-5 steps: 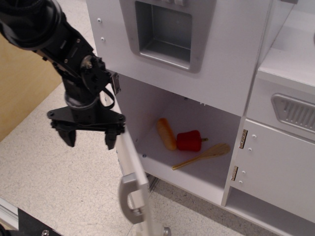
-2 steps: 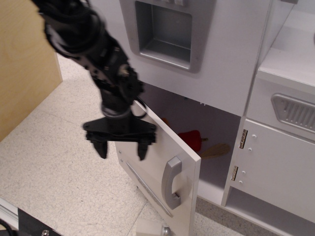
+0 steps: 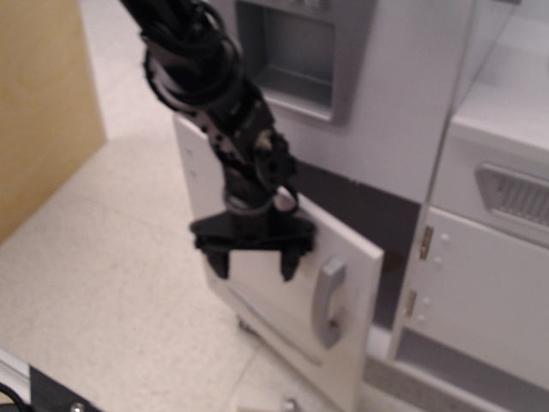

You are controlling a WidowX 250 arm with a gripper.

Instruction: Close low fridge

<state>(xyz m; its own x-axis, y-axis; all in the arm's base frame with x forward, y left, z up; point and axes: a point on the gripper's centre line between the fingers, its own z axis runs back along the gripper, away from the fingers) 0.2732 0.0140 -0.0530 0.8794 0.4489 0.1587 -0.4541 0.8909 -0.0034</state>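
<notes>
The black claw (image 3: 255, 259), fingers spread and grasping nothing, hangs against the outer face of the low fridge (image 3: 283, 296) door. The white door stands nearly shut, a dark gap showing at its 3 o'clock edge. Its grey loop handle (image 3: 329, 292) sits at the claw's 4 o'clock, beneath the dispenser niche (image 3: 296, 51).
</notes>
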